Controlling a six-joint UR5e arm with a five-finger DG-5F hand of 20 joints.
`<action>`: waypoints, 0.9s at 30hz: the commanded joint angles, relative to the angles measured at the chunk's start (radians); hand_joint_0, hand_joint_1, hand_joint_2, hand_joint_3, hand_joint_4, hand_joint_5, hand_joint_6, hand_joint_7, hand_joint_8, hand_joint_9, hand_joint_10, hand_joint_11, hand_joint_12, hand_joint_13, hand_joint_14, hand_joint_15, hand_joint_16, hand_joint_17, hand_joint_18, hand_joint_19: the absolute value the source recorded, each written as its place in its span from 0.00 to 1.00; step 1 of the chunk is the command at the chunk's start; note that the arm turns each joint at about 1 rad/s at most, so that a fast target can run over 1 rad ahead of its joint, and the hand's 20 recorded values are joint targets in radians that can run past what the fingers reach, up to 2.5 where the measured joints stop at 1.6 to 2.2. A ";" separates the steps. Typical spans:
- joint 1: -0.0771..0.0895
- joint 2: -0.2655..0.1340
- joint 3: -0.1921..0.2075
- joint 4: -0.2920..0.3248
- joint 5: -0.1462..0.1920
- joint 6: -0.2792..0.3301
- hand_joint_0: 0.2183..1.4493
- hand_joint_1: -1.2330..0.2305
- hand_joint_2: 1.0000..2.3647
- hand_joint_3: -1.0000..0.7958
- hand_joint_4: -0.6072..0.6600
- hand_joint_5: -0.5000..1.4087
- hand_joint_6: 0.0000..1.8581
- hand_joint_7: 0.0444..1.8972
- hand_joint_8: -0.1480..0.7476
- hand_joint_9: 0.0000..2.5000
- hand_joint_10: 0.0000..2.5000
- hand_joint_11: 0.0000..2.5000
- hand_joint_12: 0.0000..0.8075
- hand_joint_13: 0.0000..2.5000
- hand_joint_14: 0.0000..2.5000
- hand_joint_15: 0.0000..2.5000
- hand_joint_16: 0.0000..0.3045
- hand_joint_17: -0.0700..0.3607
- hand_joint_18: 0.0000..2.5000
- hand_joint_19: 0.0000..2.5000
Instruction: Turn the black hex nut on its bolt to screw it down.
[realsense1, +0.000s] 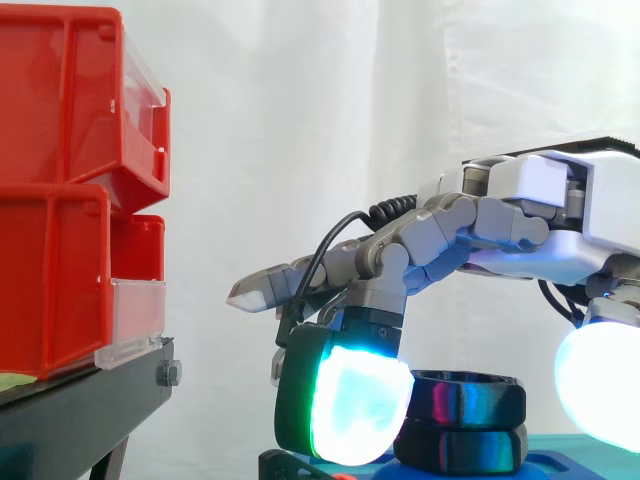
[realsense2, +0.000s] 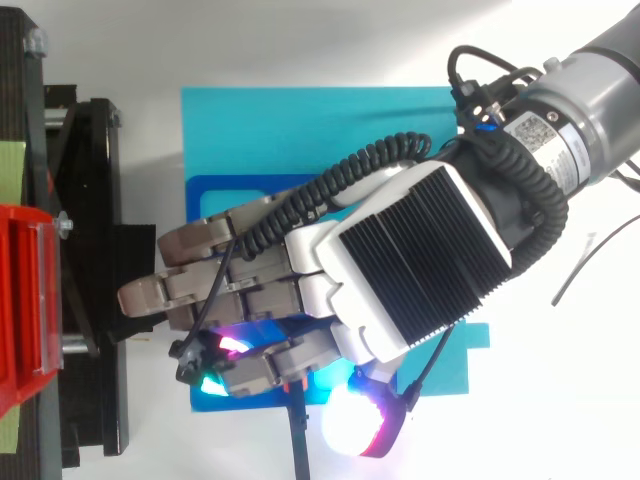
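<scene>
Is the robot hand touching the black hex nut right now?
Cannot tell. In the side view the robot hand overlaps the black hex nut's left edge, hiding any contact or gap.

Left part of black hex nut (realsense1: 470, 398) is hidden behind hand (realsense1: 520, 215); grip could not be determined. Cyan mat (realsense2: 300, 120) is partly covered beneath hand. Red bins (realsense1: 50, 270) left of hand are cropped at the edge.
</scene>
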 joint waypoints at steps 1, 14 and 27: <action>-0.007 0.000 0.000 0.006 -0.012 0.000 0.21 0.62 0.00 0.28 0.70 0.22 0.40 0.39 0.57 0.24 0.00 0.07 0.41 0.16 0.00 0.03 0.15 0.41 0.12 0.17; -0.029 0.000 -0.001 0.006 -0.026 -0.002 0.21 0.62 0.00 0.28 0.70 0.22 0.40 0.39 0.57 0.24 0.00 0.07 0.41 0.16 0.00 0.03 0.15 0.40 0.11 0.17; -0.047 0.000 -0.003 0.008 -0.041 -0.003 0.21 0.62 0.00 0.28 0.70 0.22 0.40 0.39 0.57 0.24 0.00 0.07 0.41 0.16 0.00 0.03 0.15 0.40 0.11 0.17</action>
